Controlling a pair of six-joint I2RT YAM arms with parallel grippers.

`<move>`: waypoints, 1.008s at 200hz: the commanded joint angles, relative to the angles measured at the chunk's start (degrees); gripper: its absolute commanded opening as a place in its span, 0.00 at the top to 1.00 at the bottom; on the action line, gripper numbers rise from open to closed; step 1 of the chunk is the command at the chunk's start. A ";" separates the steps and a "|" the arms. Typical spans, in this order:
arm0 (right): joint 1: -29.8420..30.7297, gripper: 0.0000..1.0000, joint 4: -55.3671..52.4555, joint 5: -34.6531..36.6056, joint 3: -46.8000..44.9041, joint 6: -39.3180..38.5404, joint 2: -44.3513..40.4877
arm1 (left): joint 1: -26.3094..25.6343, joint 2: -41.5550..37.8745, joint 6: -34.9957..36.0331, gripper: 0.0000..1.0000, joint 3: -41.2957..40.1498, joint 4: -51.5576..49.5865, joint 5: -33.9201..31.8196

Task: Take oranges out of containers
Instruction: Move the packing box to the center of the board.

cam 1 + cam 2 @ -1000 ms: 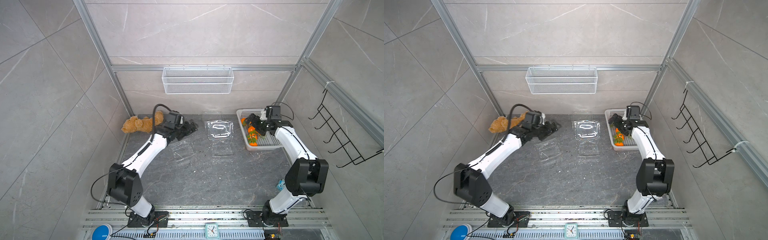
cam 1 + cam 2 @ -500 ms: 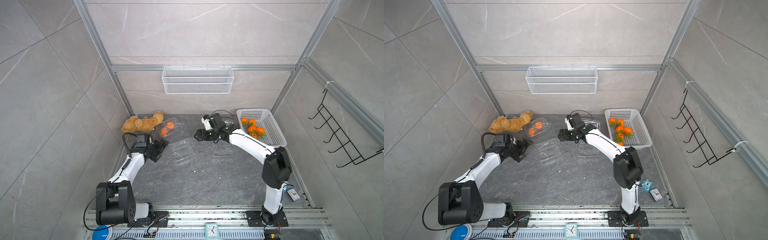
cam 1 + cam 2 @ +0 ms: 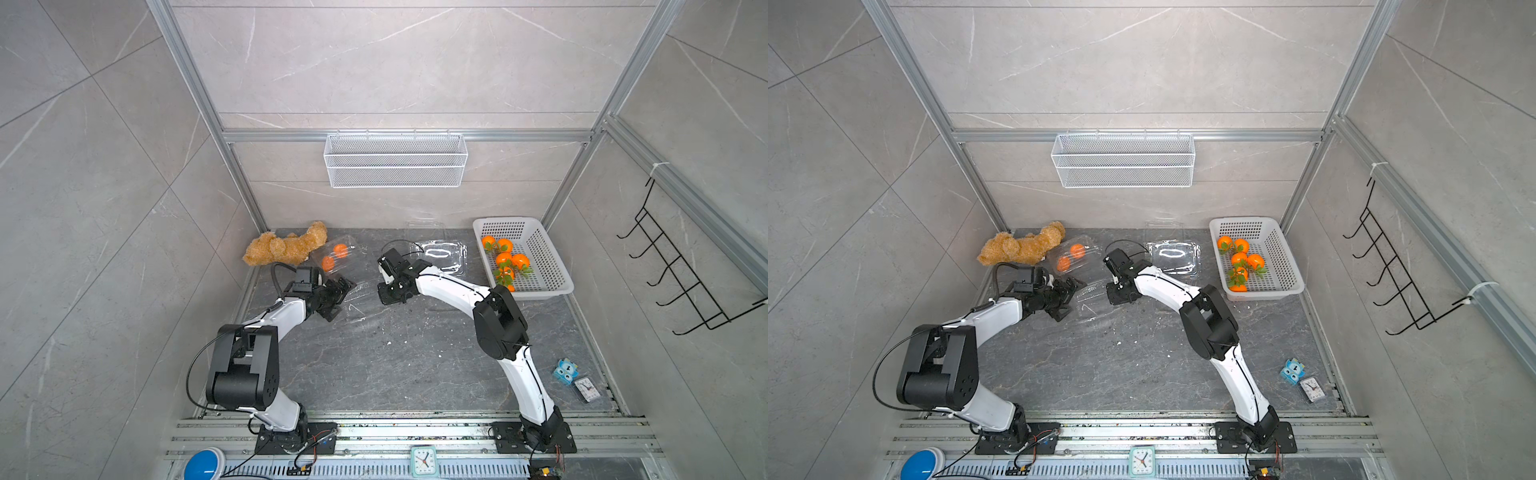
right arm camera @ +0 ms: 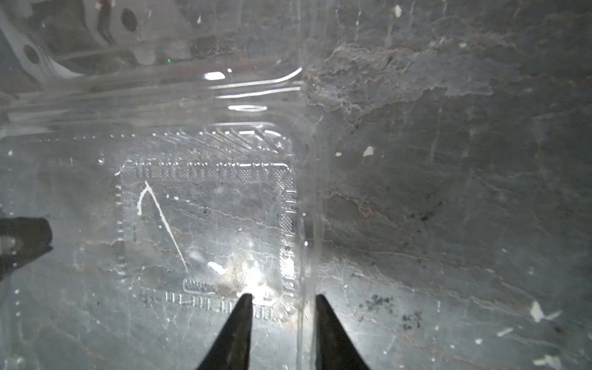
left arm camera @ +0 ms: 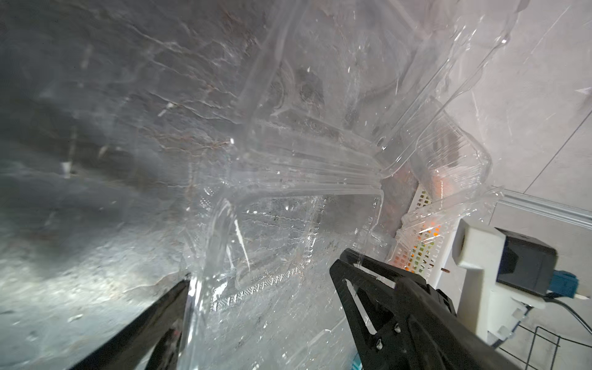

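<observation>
Two robot arms meet at an empty clear container (image 3: 360, 300) lying open on the dark stone tabletop (image 3: 395, 365), as both top views show. The left gripper (image 3: 342, 301) sits low at the container's left side. Its fingers (image 5: 378, 288) are spread wide, and in the left wrist view the container's corner lies between them. One fingertip appears to touch the plastic edge, but nothing is clamped. The right gripper (image 3: 387, 296) points down at the opposite side. In the right wrist view its fingers (image 4: 238, 330) are drawn close together astride the container's thin side wall. A narrow gap shows between them, and whether they pinch the wall cannot be told. Two oranges (image 3: 340, 250) sit inside a shut container (image 3: 352, 246) just behind the left gripper, beside a tan teddy bear (image 3: 286, 249). The other oranges (image 3: 505, 257), some with green leaves, lie in a white perforated basket (image 3: 544, 257) at the back right, well apart from both grippers. Another open container (image 3: 440, 254), also empty, lies between the right arm and that basket. A wire-mesh basket (image 3: 395, 160) hangs on the back wall and a black hook rack (image 3: 681, 270) on the right wall. A blue toy (image 3: 565, 371) and a small clock (image 3: 586, 388) lie near the front right corner.
</observation>
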 commanded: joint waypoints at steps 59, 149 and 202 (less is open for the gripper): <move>-0.89 0.84 -2.08 10.38 -7.80 1.57 -6.32 | -6.36 8.82 -1.92 0.01 10.63 3.74 -2.17; -6.87 0.85 -1.75 14.38 -17.39 -0.61 -14.69 | -14.54 18.91 -4.27 0.01 23.23 3.24 -3.21; -8.81 0.85 -1.38 11.84 -12.66 0.31 -10.68 | -14.73 21.94 -3.42 0.00 28.28 1.51 -3.92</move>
